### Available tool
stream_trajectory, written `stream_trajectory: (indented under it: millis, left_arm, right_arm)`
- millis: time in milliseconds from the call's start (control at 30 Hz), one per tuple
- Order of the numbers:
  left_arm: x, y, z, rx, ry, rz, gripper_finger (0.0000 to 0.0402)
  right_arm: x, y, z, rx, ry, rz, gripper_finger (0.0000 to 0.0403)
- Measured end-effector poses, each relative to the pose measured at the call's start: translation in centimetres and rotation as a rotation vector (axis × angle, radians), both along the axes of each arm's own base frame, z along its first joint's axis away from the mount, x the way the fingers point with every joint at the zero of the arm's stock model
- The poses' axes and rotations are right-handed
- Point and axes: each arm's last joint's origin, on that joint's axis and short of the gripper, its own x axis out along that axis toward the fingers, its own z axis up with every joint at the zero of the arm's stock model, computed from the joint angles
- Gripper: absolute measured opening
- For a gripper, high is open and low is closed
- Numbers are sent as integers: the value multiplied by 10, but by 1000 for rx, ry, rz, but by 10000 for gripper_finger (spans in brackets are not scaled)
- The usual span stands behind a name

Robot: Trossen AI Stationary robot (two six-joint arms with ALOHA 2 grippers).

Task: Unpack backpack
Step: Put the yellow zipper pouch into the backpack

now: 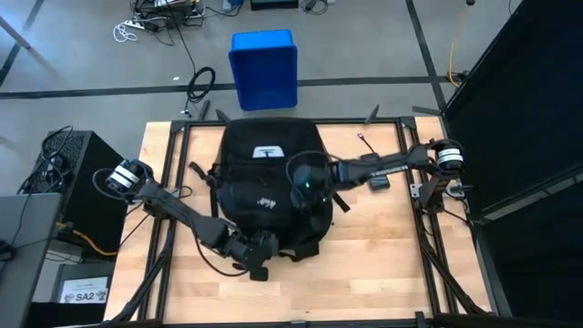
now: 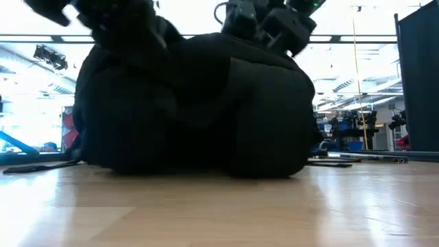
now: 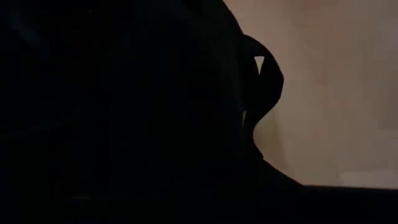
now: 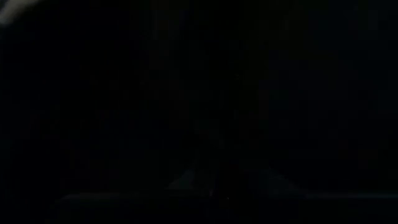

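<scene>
The black backpack (image 1: 269,182) lies flat in the middle of the wooden table, with its white label (image 1: 267,152) toward the far edge; in the low view the backpack (image 2: 199,103) fills the centre. My left gripper (image 1: 255,253) sits at the backpack's near edge, low against the fabric. My right gripper (image 1: 305,189) hovers on or just above the backpack's right half, a green light on its wrist. The left wrist view shows only black fabric and a strap loop (image 3: 262,78) against the table. In the right wrist view there is nothing but darkness.
A blue plastic bin (image 1: 264,68) stands on the floor beyond the table's far edge. A small dark object (image 1: 378,184) and a thin dark item (image 1: 364,141) lie on the table right of the backpack. Bare wood (image 1: 364,264) stretches along the near side.
</scene>
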Motion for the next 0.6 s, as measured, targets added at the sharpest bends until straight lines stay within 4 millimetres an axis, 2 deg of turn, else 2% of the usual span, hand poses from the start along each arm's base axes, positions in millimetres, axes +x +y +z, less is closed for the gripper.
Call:
stream_trajectory:
  millis: [100,233,600]
  left_arm:
    - [-3,-1,-11,-84,-22,-16,9]
    - [-6,-5,-18,-191,-52,-83,36]
    - [-7,-22,-6,-193,-160,-245,154]
  right_arm:
    - [0,15,-7,-19,-28,-42,0]
    - [3,33,-5,-73,-79,-102,0]
    - [2,57,-1,-192,-133,-261,0]
